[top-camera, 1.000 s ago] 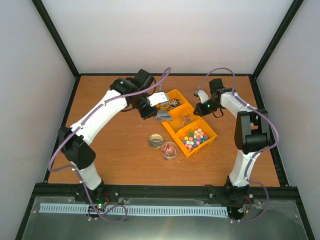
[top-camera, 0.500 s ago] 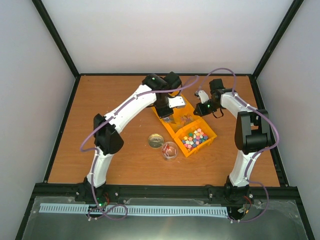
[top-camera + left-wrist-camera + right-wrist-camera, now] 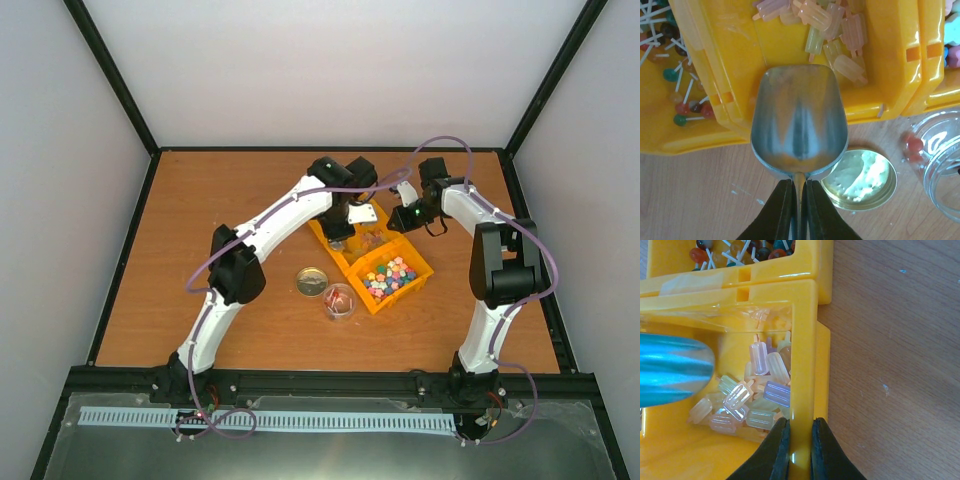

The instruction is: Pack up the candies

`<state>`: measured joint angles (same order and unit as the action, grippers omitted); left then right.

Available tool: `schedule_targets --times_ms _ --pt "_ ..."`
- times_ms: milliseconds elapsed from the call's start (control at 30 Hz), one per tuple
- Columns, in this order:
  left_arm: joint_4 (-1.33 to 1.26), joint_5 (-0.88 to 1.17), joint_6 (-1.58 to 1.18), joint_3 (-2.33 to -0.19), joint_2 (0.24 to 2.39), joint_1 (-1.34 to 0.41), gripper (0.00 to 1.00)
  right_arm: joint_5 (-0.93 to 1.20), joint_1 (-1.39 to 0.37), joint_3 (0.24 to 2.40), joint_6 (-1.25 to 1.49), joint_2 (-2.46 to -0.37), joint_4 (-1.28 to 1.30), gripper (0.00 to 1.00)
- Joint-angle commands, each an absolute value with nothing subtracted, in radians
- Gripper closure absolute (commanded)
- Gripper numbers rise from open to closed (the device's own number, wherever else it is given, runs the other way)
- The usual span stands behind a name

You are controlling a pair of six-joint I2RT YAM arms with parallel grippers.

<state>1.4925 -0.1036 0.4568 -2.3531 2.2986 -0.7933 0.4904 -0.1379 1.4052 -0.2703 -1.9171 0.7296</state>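
Metal scoop, its bowl seemingly empty, is pinched by its handle in the left gripper, likely poised to dig. Pastel popsicle-shaped candies lie just beyond its lip in the middle yellow bin. Farther on, the right gripper clamps that bin's wall, probably steadying it.

Overhead I get bright, even light and soft shadows. On the left wrist camera the metal scoop is sharp, with a pale streak down its bowl. Right of it the gold lid glares white; below it the left gripper goes soft. The right wrist camera renders the scoop as a blurred blue smear, and the yellow bin beside it glints.
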Motion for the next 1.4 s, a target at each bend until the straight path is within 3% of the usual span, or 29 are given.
schedule_targets --times_ms 0,600,967,1367 --pt "1.451 -0.062 0.471 -2.316 2.311 -0.802 0.99 0.499 -0.134 1.390 -0.246 -1.923 0.719 0.97" --pt "0.811 0.091 0.431 -1.787 2.182 -0.791 0.99 0.509 -0.135 1.389 -0.254 -1.943 0.725 0.97" --pt "0.564 0.314 0.449 -1.626 2.097 -0.752 0.99 0.492 -0.133 1.388 -0.258 -1.946 0.720 0.97" --pt "0.380 0.315 0.416 -1.575 2.151 -0.749 0.99 0.499 -0.134 1.391 -0.262 -1.959 0.724 0.97"
